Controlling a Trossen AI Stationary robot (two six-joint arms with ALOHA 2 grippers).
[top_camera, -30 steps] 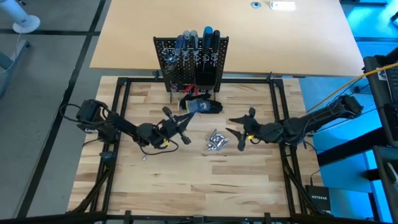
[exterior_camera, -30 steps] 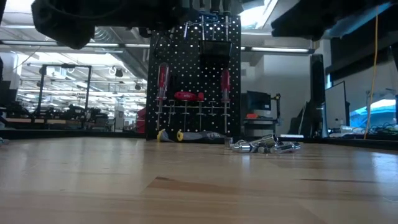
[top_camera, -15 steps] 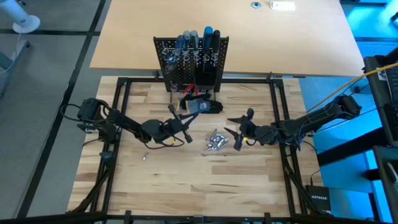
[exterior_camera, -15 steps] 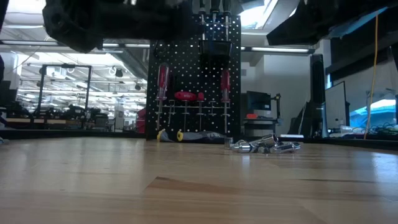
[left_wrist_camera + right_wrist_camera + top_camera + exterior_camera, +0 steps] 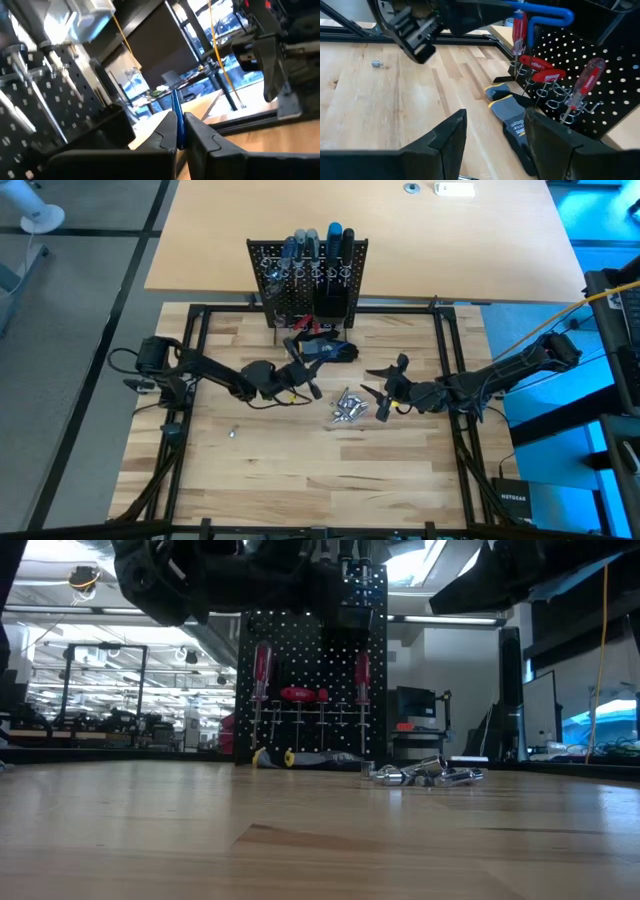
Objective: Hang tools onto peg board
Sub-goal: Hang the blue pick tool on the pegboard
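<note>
Left gripper (image 5: 303, 375) clamped on slim blue-handled tool (image 5: 177, 119), carrying it boardward.
Upright black perforated metal peg board (image 5: 308, 278) lies just beyond, far side; tool's long axis points along fingers; right gripper (image 5: 385, 392) spread, farther right.

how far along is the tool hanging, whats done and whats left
Done: several screwdrivers already sit on the peg board. In hand: the left claw, near the board, is shut on a blue tool. Left: the silver metal pieces lie loose on the table beside the open, empty right claw.
</note>
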